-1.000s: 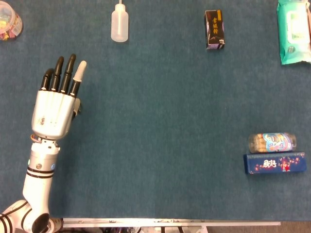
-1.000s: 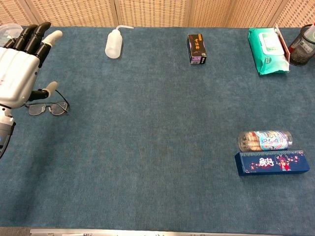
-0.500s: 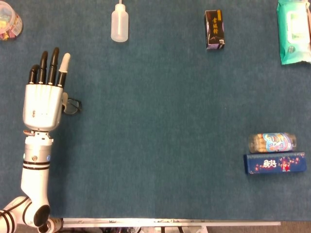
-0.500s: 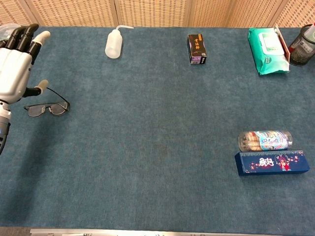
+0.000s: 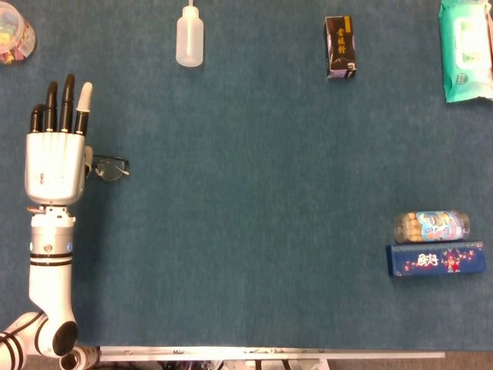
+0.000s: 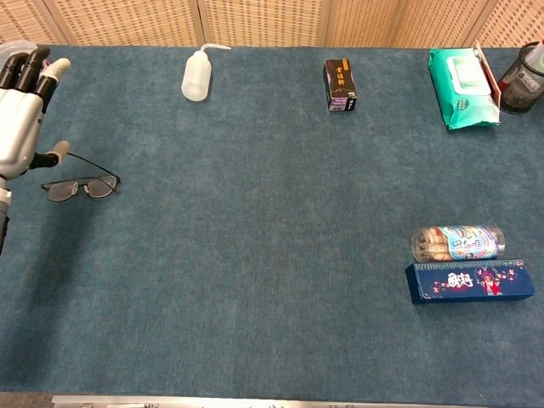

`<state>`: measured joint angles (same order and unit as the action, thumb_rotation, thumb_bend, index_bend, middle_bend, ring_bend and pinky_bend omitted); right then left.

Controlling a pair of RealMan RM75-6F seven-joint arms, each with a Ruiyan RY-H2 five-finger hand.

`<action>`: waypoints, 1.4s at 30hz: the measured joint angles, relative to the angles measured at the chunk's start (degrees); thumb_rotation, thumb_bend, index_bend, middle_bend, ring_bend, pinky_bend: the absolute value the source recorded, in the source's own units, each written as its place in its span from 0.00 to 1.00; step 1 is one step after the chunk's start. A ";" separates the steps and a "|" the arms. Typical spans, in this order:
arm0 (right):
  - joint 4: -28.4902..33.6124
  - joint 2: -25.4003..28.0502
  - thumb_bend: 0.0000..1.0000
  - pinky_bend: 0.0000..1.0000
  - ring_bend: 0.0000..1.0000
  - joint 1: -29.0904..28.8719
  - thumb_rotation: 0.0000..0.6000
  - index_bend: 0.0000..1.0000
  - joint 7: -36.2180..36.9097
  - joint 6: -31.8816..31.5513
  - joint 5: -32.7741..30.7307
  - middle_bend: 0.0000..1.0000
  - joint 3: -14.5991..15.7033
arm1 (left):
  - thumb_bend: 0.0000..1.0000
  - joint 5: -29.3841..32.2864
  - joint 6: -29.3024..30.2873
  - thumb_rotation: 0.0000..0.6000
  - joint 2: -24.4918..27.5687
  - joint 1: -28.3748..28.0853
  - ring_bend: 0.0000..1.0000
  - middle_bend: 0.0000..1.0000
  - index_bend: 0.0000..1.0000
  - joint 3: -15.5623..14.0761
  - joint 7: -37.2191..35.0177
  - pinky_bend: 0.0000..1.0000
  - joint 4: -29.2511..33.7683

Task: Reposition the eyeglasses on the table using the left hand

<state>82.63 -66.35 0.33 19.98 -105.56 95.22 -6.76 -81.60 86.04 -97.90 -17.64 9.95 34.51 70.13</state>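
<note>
The eyeglasses lie flat on the blue table cloth at the far left, thin dark frame with lenses toward me; in the head view the eyeglasses peek out to the right of my hand. My left hand hovers above and to the left of them, fingers stretched straight and apart, holding nothing. In the chest view the left hand sits at the left edge, thumb tip just above the glasses' arm. My right hand shows in neither view.
A white squeeze bottle and a small dark box lie at the back. A teal wipes pack lies back right. A clear snack tube and blue box lie at the right. A jar sits back left.
My left hand has slid leftward off the eyeglasses, uncovering them; the glasses stay where they lie. Nothing else moved.
</note>
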 measured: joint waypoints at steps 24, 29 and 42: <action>0.04 0.04 0.31 0.52 0.51 0.05 1.00 0.60 -0.02 -0.01 0.04 0.57 0.04 | 0.25 1.72 -1.69 1.00 -0.90 -0.19 0.03 0.00 0.06 -1.04 0.60 0.22 -6.74; 0.04 0.06 0.31 0.52 0.51 0.10 1.00 0.60 0.09 -0.07 0.03 0.57 0.05 | 0.25 1.87 -1.85 1.00 -1.28 -0.33 0.03 0.00 0.06 -1.08 0.22 0.22 -8.16; -0.01 0.09 0.31 0.52 0.51 0.09 1.00 0.60 0.22 -0.03 -0.02 0.57 0.03 | 0.25 2.79 -2.99 1.00 -2.01 -0.52 0.03 0.00 0.06 -1.20 -0.60 0.22 -12.13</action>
<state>82.62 -66.26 0.42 20.20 -105.59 95.20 -6.73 -78.81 83.05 -99.92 -18.16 8.76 33.92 57.99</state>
